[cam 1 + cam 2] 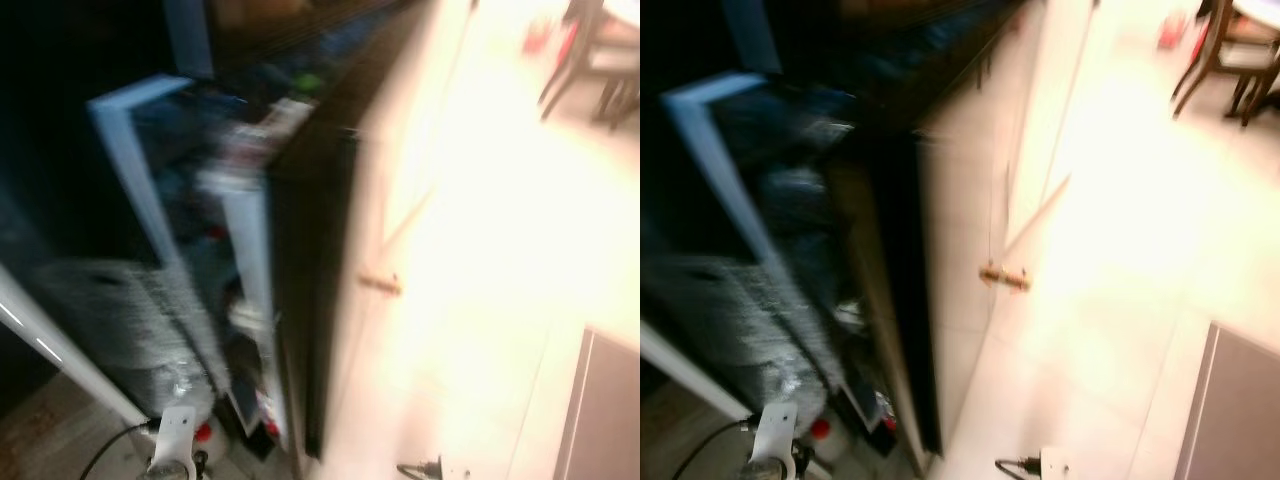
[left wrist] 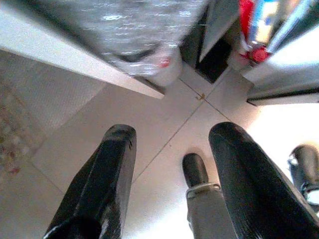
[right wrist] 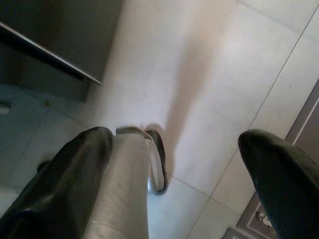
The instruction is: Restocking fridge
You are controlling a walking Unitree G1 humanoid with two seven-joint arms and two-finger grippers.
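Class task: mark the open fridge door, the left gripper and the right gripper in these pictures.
Fridge door (image 1: 130,170), left eye view: pale frame edge.
Left gripper (image 2: 172,174), left wrist view: midway between its open black fingertips.
Right gripper (image 3: 174,159), right wrist view: midway between its open black fingertips.

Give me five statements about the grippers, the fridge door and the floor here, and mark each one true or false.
1. The left gripper is open, with nothing between its fingers. True.
2. The right gripper is shut on a bottle. False: its fingers stand wide apart over bare floor tiles and hold nothing.
3. The fridge door stands open, with blurred items on its shelves. True.
4. A carpet covers the whole floor before the fridge. False: the floor there is pale tile; a dark mat lies only at the lower right.
5. Chair legs show at the upper right of the head views. True.
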